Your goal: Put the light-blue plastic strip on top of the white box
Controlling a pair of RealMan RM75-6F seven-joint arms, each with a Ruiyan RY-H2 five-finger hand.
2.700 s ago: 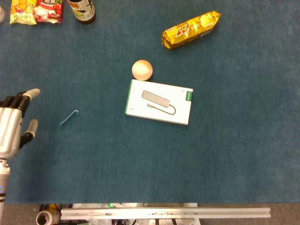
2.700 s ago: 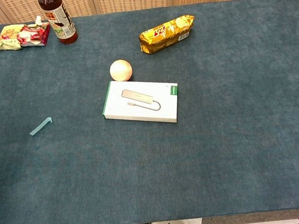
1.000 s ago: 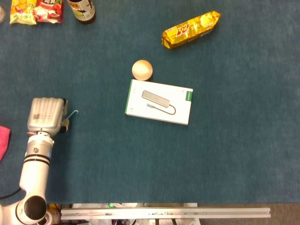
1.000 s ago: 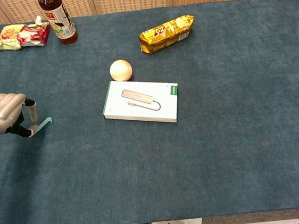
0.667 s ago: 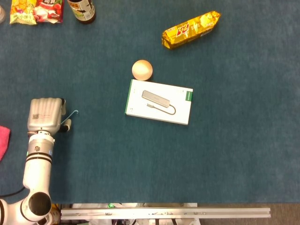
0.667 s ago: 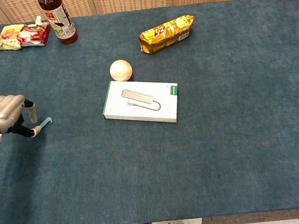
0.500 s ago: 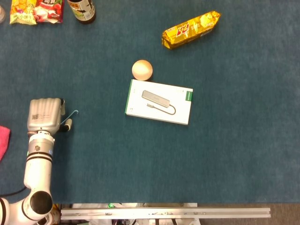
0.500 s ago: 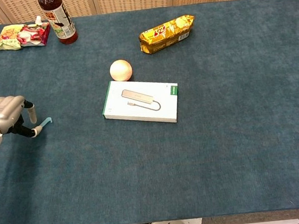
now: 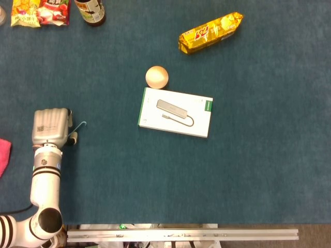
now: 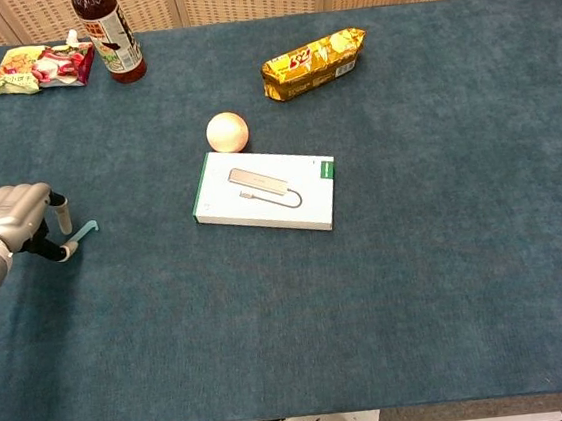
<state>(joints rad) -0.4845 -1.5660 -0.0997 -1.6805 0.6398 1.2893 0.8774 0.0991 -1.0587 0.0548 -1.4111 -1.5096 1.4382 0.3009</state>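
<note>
The light-blue plastic strip (image 9: 80,125) (image 10: 84,231) lies flat on the blue table cloth at the left. Its near end runs under my left hand (image 9: 50,125) (image 10: 6,221). That hand hovers knuckles-up just left of the strip, with a finger and the thumb standing apart on either side of the strip's end. I see no grip on it. The white box (image 9: 176,112) (image 10: 265,190), with a green edge and a printed adapter, lies flat mid-table, well to the right of the strip. My right hand shows in neither view.
A beige ball (image 9: 156,77) (image 10: 227,133) touches the box's far left corner. A yellow snack pack (image 9: 211,32) (image 10: 313,62) lies further back. A bottle (image 10: 108,38) and a snack bag (image 10: 45,66) stand at the far left. A pink cloth (image 9: 3,155) lies left of my arm.
My left hand came in from the left edge to the strip's near end, then barely shifted in the last second. The strip and the box have stayed put.
</note>
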